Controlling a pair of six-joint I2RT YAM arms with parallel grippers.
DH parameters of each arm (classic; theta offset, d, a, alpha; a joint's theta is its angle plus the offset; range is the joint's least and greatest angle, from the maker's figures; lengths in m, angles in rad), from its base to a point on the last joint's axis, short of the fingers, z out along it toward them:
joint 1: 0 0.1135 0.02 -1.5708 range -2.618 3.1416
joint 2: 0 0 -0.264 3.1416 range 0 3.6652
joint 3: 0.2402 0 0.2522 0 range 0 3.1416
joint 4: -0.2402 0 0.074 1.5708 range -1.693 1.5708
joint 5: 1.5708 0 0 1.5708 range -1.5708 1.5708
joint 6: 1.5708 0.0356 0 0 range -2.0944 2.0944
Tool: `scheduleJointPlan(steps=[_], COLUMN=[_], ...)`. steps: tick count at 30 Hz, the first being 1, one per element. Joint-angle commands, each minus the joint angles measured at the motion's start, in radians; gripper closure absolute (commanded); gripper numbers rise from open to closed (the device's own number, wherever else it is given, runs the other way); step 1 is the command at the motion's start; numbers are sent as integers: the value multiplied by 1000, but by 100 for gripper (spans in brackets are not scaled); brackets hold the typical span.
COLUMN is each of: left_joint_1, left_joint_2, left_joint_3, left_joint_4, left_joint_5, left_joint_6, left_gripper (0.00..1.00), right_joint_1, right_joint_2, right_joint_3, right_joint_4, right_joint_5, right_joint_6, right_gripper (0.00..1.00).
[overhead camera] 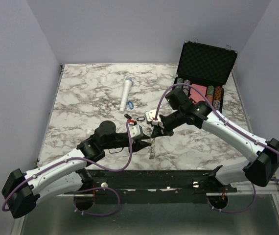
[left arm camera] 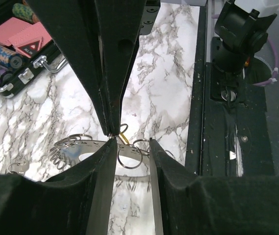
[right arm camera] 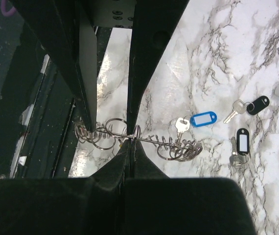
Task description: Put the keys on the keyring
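Observation:
The keyring [overhead camera: 151, 148] is a silvery ring fringed with small split rings, held well above the marble near the front edge. My right gripper [overhead camera: 154, 133] is shut on its rim [right arm camera: 131, 142]. A yellowish-gold tag [left arm camera: 124, 138] shows right beside those tips. My left gripper [overhead camera: 147, 139] is open, its fingers [left arm camera: 100, 186] apart with the ring's band [left arm camera: 76, 147] running across the gap. Loose keys lie on the table: a blue-tagged one [right arm camera: 203, 119], a black-tagged one [right arm camera: 258, 104] and a second black-tagged one [right arm camera: 242, 141].
A white cylinder [overhead camera: 127, 94] lies at mid-table with a blue tag [overhead camera: 129, 104] at its near end. An open black case [overhead camera: 205, 63] of poker chips stands at the back right. The black base rail [overhead camera: 149, 178] runs along the near edge.

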Motion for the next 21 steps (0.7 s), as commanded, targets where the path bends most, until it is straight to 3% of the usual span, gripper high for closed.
scheduleJointPlan(steps=[1,7,21], left_joint_1=[3,3,3], left_joint_2=[-58,-95,18], left_joint_3=[-19,-39,30], left_joint_4=[74,82,27], left_joint_5=[-80,-80,-25], left_joint_6=[33,64,82], left_gripper=[59,64,72], right_joint_1=[3,3,2], right_joint_2=[-30,-34,-45], right_joint_3=[-12,-18,-22], right_joint_4=[2,7,13], right_joint_5=[-17,-25,-32], right_joint_6=[18,25,33], right_gripper=[100,100,100])
